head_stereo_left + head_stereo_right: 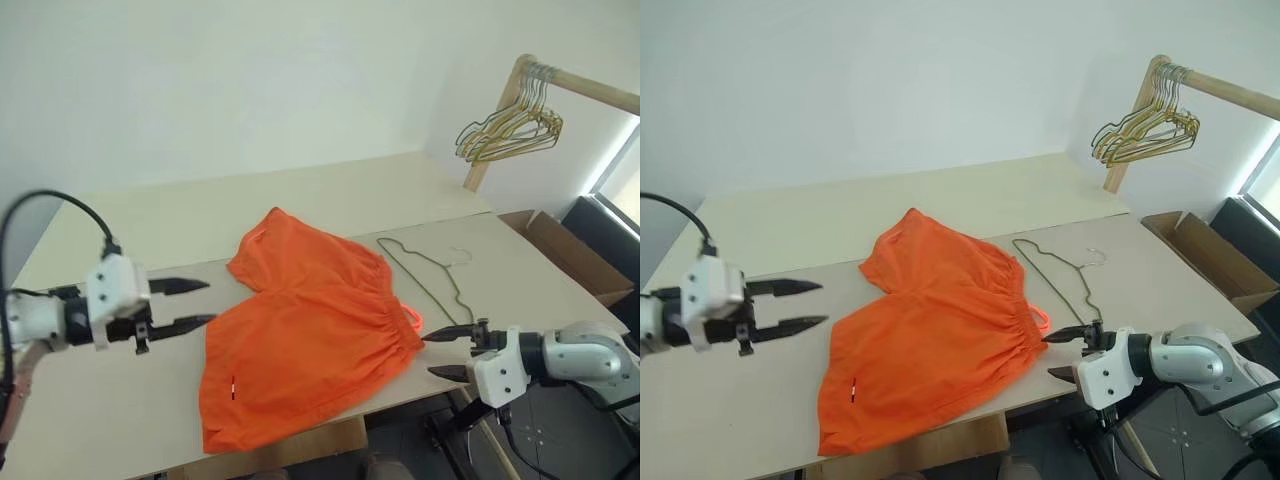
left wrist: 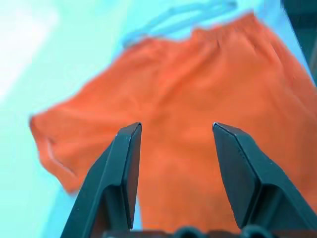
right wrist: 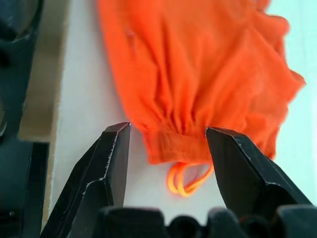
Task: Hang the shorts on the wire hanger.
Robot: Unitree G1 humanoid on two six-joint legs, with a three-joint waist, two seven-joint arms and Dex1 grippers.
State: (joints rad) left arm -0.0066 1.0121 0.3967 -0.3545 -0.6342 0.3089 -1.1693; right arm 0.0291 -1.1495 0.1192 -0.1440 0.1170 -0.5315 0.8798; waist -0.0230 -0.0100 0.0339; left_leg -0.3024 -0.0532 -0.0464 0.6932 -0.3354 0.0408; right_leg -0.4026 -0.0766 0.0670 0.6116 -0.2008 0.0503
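The bright orange shorts (image 1: 300, 330) lie spread flat on the pale table (image 1: 150, 230), with the gathered waistband and an orange drawstring loop (image 3: 185, 178) toward the right front edge. The thin dark wire hanger (image 1: 430, 275) lies flat on the table just right of the shorts, its hook pointing right. My left gripper (image 1: 210, 303) hovers open to the left of the shorts, fingers pointing at them, with nothing between them. My right gripper (image 1: 428, 354) is open at the table's front right edge, just short of the waistband, and holds nothing.
A wooden rail (image 1: 590, 90) at the back right carries a bunch of pale wire hangers (image 1: 510, 125). An open cardboard box (image 1: 565, 250) stands on the floor beyond the table's right edge. The front edge of the table runs just below the shorts.
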